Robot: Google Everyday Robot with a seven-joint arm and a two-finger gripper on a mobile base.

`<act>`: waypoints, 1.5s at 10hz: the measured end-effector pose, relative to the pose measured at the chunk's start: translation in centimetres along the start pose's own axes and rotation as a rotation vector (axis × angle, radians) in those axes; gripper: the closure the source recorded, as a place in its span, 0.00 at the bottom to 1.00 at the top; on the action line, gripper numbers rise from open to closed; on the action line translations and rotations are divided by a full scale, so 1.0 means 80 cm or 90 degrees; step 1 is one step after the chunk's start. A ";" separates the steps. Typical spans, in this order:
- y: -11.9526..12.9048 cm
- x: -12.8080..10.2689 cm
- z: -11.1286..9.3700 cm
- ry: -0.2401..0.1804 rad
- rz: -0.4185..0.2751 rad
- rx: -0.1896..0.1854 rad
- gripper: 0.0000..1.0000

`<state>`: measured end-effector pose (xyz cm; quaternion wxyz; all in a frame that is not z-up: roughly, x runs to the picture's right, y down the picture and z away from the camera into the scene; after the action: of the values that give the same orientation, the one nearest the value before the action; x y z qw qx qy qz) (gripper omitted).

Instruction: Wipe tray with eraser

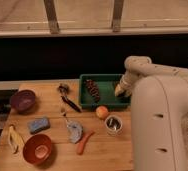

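Presently, the pincer point(120, 90) is being held low over the right end of the tray point(107, 86), just right of the frame's centre, and the eraser point(119, 92) is being clamped in it. Whether the tray floor is being touched cannot be told. A dark knobbly oblong point(92, 90) is being carried in the tray's left half. The tray is being borne at the back of the tabletop point(52, 112), with an orange ball point(102, 111) just in front of it, and a blue block point(39, 124) and a red-orange bowl point(37, 148) being kept at lower left.
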<state>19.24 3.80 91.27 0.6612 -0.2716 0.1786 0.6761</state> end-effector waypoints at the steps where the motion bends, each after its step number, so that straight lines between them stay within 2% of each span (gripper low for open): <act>1: 0.010 -0.010 0.009 0.002 -0.006 0.004 1.00; 3: 0.031 -0.022 0.023 0.009 -0.021 0.006 1.00; 6: 0.064 -0.034 0.029 0.010 -0.064 0.000 1.00; 9: 0.075 -0.008 0.018 0.016 -0.075 0.005 1.00; 11: 0.057 0.019 -0.002 0.001 -0.060 0.020 1.00; 13: 0.020 0.039 -0.019 -0.016 -0.031 0.033 1.00; 15: -0.004 0.033 -0.021 -0.025 -0.009 0.027 1.00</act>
<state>19.81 4.92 88.34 0.6752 -0.2451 0.1778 0.6726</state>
